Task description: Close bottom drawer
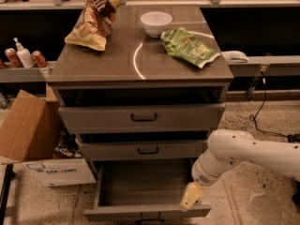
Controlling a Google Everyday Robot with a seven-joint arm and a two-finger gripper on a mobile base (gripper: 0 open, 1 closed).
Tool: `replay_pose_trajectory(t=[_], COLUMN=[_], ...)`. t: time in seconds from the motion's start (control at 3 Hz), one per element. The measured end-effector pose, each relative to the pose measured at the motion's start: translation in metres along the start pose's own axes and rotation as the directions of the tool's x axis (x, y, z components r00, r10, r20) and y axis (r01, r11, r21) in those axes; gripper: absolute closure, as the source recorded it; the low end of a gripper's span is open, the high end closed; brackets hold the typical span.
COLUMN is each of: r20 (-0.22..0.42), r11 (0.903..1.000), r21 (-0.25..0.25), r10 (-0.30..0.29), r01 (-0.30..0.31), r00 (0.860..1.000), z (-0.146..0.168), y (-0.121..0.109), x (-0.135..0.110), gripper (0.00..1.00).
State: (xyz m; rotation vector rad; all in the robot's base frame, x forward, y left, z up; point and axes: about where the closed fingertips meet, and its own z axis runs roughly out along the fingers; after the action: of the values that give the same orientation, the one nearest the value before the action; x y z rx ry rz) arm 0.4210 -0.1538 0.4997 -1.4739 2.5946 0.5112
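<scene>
The bottom drawer [140, 187] of the grey-brown cabinet is pulled far out, its inside bare, its front edge [147, 213] at the frame's lower border with a black bar handle just showing. My gripper [191, 197] with yellowish fingers hangs from the white arm [243, 156] at the drawer's right front corner, just above its front panel. The middle drawer [143, 150] and the top drawer [140, 117] above it are pushed in.
On the cabinet top [122, 55] lie a brown chip bag [93, 20], a white bowl [156, 22] and a green chip bag [188, 46]. An open cardboard box [28, 130] with a white side stands on the floor at the left. A cable runs at the right.
</scene>
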Motion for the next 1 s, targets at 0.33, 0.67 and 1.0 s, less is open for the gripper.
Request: replay_pose_trajectory(t=[0.33, 0.67, 1.0], r20=[-0.002, 0.017, 0.03], r11=[0.9993, 0.9931, 0.9863], r21=[-0.026, -0.098, -0.15], r10=[-0.027, -0.063, -0.063], r01=[0.027, 0.064, 0.067], r00=[1.0, 0.998, 0.998], z=[0.036, 0.097, 0.132], y=[-0.014, -0.029, -0.032], x=[0.014, 0.039, 0.053], gripper=[0.0, 0.0, 0.0])
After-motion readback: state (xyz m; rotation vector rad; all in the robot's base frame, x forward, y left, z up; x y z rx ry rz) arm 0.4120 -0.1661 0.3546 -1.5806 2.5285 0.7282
